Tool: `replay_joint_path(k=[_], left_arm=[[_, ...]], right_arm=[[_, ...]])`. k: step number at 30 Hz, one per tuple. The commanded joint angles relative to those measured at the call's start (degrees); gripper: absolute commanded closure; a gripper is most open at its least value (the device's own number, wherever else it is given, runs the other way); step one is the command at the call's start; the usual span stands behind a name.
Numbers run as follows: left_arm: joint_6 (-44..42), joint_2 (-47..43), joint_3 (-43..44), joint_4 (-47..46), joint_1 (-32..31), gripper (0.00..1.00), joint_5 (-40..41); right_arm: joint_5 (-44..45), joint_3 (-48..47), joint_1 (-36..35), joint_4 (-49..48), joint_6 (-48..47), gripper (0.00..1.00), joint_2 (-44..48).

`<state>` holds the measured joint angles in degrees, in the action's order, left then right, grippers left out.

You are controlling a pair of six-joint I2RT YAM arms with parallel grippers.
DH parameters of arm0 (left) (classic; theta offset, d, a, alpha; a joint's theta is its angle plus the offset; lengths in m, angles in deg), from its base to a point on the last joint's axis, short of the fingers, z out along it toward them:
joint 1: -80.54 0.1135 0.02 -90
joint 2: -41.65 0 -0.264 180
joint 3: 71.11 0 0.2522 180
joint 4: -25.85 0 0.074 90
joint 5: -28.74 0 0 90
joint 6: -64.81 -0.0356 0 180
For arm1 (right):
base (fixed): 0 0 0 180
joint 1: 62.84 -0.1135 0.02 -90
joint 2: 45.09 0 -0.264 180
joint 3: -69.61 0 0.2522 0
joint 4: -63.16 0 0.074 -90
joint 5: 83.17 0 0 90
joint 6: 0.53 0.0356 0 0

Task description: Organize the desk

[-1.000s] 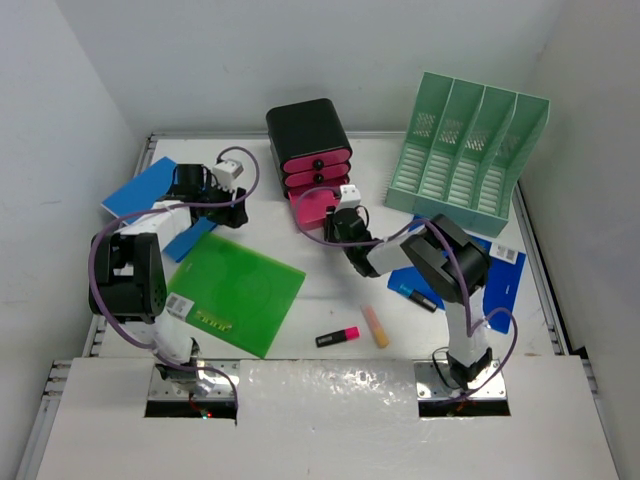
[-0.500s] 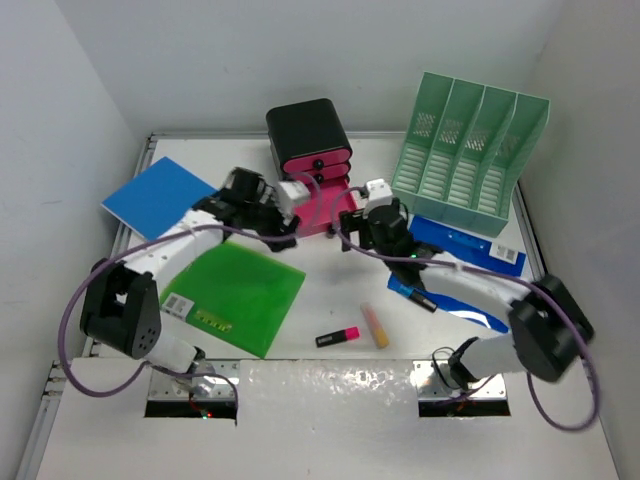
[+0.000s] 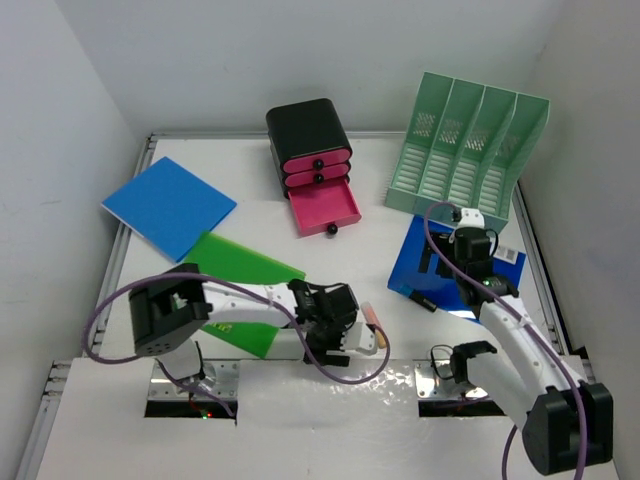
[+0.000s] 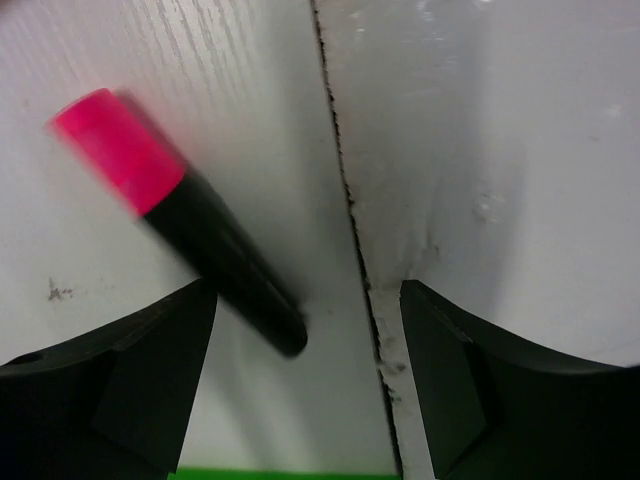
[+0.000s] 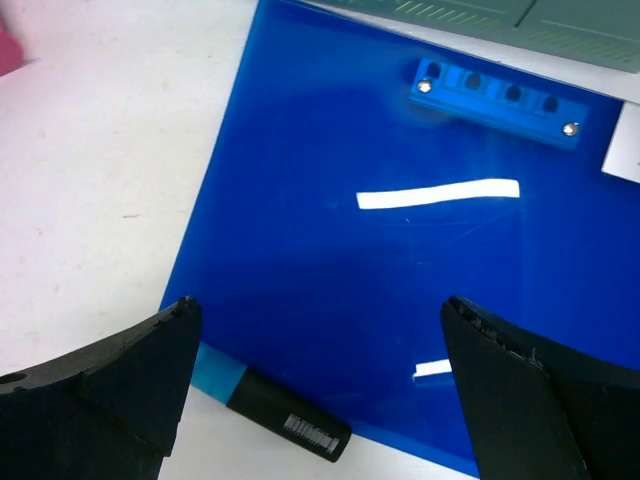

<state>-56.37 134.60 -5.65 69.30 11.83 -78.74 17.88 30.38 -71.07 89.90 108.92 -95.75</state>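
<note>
Status: the task is at an early stage. Loose items lie spread across the tabletop [image 3: 260, 222]. The rack [image 3: 470, 150] at 1 o'clock appears to hold nothing. The bottom drawer [image 3: 325, 207] of the drawer unit [image 3: 308, 140] at 12 o'clock stands open. A blue sheet [image 3: 168, 205] lies at 10 o'clock, a green folder [image 3: 235, 285] at 7 o'clock and a clipboard [image 5: 400, 250] at 4 o'clock. A marker [image 5: 275, 410] lies at the clipboard's near corner, and an orange highlighter [image 3: 372, 316] lies near 6 o'clock. None of these is filed.

The left end effector [image 4: 305, 320] hangs low at 6 o'clock with its jaws apart. A pink highlighter [image 4: 170, 215] lies flat with its dark end between the fingers [image 4: 110, 390], unclamped. The right end effector [image 5: 320, 310] hovers over the clipboard, jaws wide apart and holding nothing.

The tabletop lies directly beneath the left end effector. It is close under the left one, and contact cannot be confirmed.
</note>
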Motion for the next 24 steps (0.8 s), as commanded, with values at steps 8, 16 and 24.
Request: replay_joint_path(k=[8, 16, 24], left_arm=[[4.9, 2.9, -1.2, -14.0, -1.0, 0.33, 13.9], [5.8, 9.6, 1.3, -11.4, -0.8, 0.52, 11.3], [7.7, 10.8, 8.2, -4.7, 0.2, 0.35, 7.4]], right_arm=[[-2.5, 2.9, 0.2, -0.5, -1.4, 0.01, 4.6], [-1.9, 3.3, 0.1, -0.8, -1.3, 0.01, 6.3], [-1.4, 3.5, 0.1, 0.0, -1.9, 0.01, 6.1]])
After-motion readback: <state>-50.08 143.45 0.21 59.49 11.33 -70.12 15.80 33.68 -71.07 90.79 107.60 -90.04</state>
